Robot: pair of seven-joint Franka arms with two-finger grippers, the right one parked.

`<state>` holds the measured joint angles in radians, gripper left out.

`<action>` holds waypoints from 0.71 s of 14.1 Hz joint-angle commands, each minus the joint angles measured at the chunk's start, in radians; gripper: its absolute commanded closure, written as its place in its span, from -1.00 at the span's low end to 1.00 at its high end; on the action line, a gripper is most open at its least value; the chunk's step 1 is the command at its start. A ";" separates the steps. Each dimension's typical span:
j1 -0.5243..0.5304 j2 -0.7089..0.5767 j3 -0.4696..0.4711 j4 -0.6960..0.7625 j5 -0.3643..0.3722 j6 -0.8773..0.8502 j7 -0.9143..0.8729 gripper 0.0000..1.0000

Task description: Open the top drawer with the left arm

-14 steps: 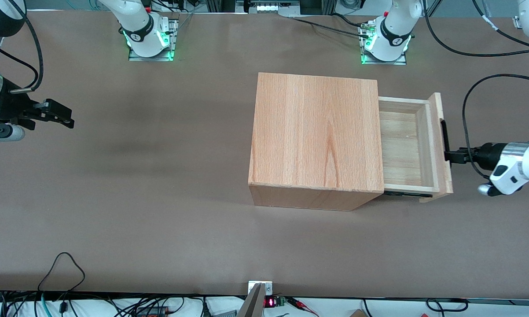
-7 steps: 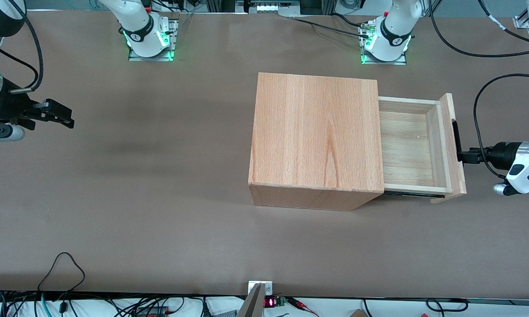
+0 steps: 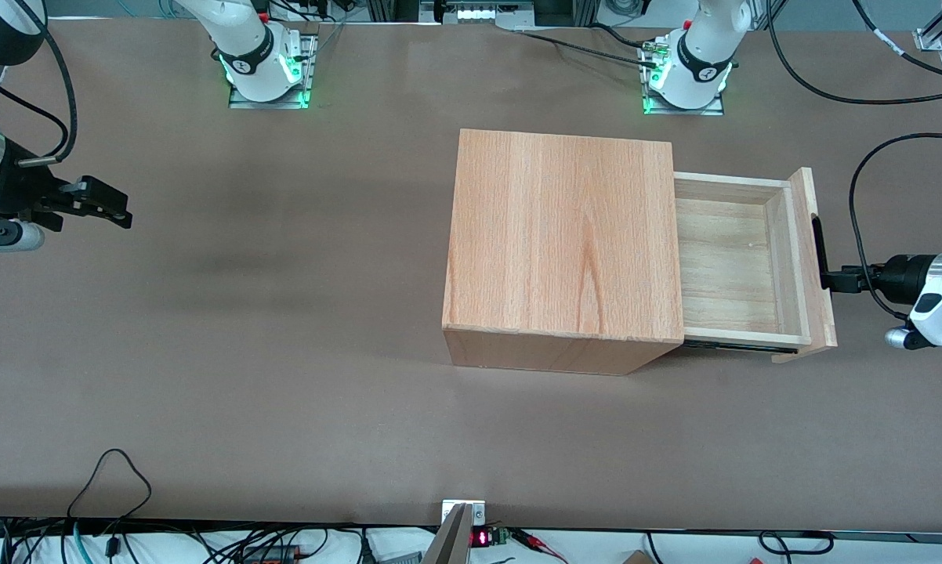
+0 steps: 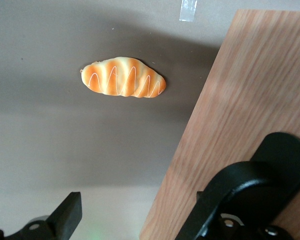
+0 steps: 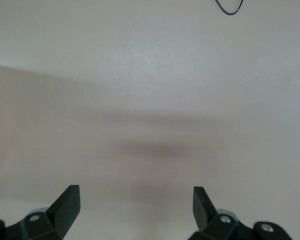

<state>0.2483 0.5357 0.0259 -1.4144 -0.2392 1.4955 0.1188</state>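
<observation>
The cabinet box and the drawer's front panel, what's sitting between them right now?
Only the top drawer's empty pale-wood tray, seen in the front view, spans from cabinet to front panel. The gripper is at the handle.

A robotics laboratory is shown. Two white arm bases (image 3: 263,63) lit green are bolted to a brown counter (image 3: 283,352); black cables (image 3: 110,470), a red digital readout (image 3: 480,538) and aluminium framing (image 3: 588,9) are seen along its edges.
</observation>
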 commanded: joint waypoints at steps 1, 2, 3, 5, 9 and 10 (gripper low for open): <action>-0.003 0.038 -0.006 0.071 0.031 0.031 -0.017 -1.00; 0.003 0.036 0.000 0.071 -0.012 0.028 -0.021 -1.00; 0.012 0.036 0.002 0.071 -0.038 0.028 -0.021 -1.00; 0.022 0.036 0.000 0.071 -0.045 0.028 -0.018 -1.00; 0.022 0.035 -0.004 0.120 -0.049 0.002 -0.014 -1.00; 0.022 0.035 -0.004 0.121 -0.057 -0.004 -0.014 -1.00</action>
<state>0.2630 0.5474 0.0267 -1.3482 -0.2757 1.5181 0.1109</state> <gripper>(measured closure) 0.000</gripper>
